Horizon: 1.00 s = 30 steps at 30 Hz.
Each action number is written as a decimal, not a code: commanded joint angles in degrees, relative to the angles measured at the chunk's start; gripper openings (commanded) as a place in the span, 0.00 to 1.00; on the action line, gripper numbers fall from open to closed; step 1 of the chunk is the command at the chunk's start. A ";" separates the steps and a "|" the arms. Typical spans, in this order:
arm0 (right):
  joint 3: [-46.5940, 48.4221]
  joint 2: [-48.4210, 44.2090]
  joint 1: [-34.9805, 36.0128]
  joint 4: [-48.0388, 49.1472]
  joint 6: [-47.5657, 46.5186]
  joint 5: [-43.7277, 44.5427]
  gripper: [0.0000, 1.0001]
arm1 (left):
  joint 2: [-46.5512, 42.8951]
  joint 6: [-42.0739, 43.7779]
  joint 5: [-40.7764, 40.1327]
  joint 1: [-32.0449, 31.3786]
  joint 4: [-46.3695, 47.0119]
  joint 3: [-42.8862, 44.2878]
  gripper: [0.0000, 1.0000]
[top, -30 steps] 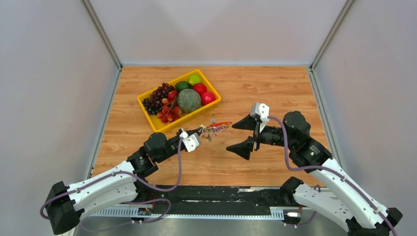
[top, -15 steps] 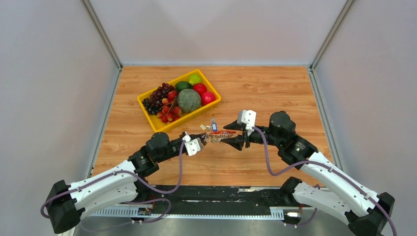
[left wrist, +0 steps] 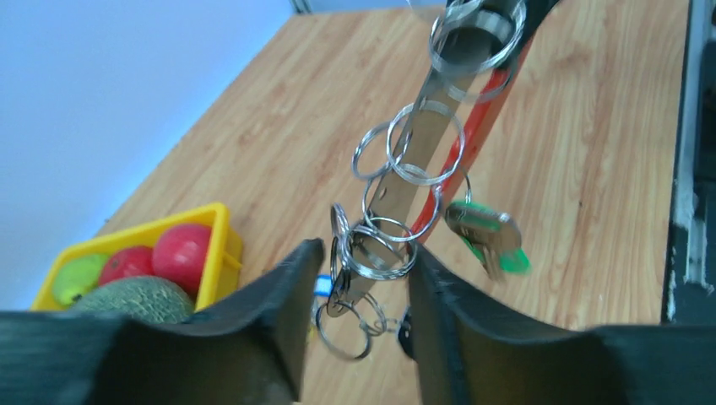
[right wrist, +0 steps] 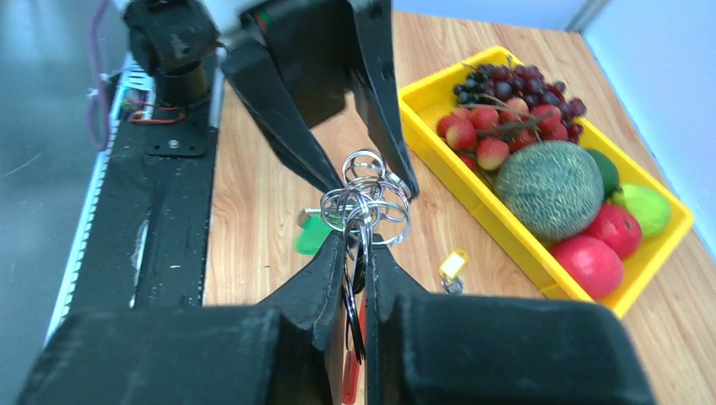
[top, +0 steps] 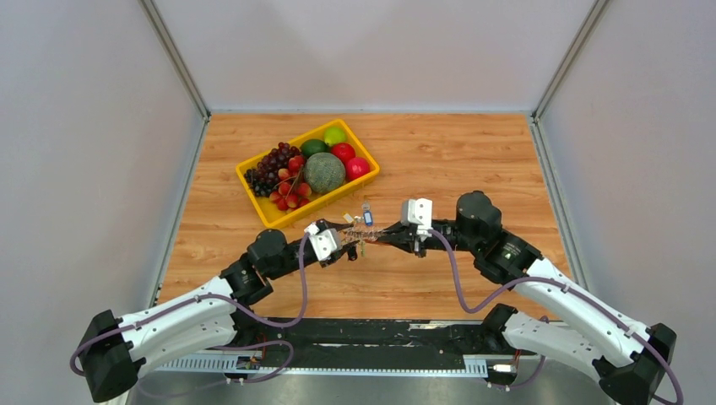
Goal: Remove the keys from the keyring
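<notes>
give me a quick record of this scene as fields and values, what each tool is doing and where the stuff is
left tool: opening around the keys, bunch held above the table
right tool: shut on the keyring, tip to tip with the left tool
keys: not yet off the keyring
green-tagged key: hanging from the bunch
yellow tray: on the table beyond the left tool, holds fruit, untouched
melon: in the tray
</notes>
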 commanded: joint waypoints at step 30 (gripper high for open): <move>28.56 19.20 19.46 -1.90 -24.79 38.40 0.00 | -18.73 -38.73 -15.59 -0.44 -12.73 6.71 0.86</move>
